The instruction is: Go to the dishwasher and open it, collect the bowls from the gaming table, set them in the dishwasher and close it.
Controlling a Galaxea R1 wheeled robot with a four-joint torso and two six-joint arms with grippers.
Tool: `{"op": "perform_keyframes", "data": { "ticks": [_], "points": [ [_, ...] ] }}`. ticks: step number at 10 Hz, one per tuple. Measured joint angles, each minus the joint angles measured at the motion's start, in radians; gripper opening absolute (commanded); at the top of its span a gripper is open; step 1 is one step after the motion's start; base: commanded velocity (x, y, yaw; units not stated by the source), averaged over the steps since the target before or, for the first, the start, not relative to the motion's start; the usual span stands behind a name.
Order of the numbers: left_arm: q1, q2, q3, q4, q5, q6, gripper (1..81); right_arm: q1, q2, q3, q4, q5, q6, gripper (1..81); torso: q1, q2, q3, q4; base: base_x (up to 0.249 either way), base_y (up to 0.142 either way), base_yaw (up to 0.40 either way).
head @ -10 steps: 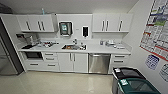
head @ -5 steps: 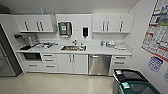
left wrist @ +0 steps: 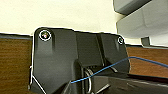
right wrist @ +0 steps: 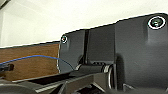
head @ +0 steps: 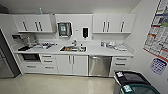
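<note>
Ahead, we face the shut dishwasher (head: 100,65) under the counter (head: 105,51), right of the sink (head: 73,48); its contents are unclear. The kitchen looms nearer than before. Our grippers' state we cannot tell.

A long white bench (head: 105,51) ran along the pale back wall (head: 75,22), with a steel sink (head: 73,48) set in its middle. White lower cabinets (head: 72,65) stood beneath it and white wall cupboards with dark bar handles (head: 35,23) hung above. A glossy cream floor (head: 57,85) lay in front. Colourful posters (head: 160,30) covered the side wall. Dark bins with black and green lids (head: 132,82) stood under the posters.
</note>
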Motion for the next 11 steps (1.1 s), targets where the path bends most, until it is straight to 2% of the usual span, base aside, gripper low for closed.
{"op": "perform_keyframes", "data": {
  "ticks": [5,7,11],
  "points": [
    [0.004,0.014,0.010,0.000,0.003,0.000,81.1,-0.005,-0.015,-0.001,0.000,-0.007,0.000,81.1,-0.001,0.000,0.000,0.000,0.128,0.000,0.000],
    [-0.014,-0.015,-0.002,0.000,-0.014,0.000,81.1,0.014,0.014,0.008,0.000,0.002,0.000,81.1,0.000,0.000,0.000,0.000,0.133,0.000,0.000],
    [0.003,-0.002,0.004,0.000,0.002,0.000,81.1,-0.006,0.001,0.004,0.001,-0.002,0.001,81.1,-0.001,0.000,0.000,0.000,0.133,0.000,0.000]
  ]
}}
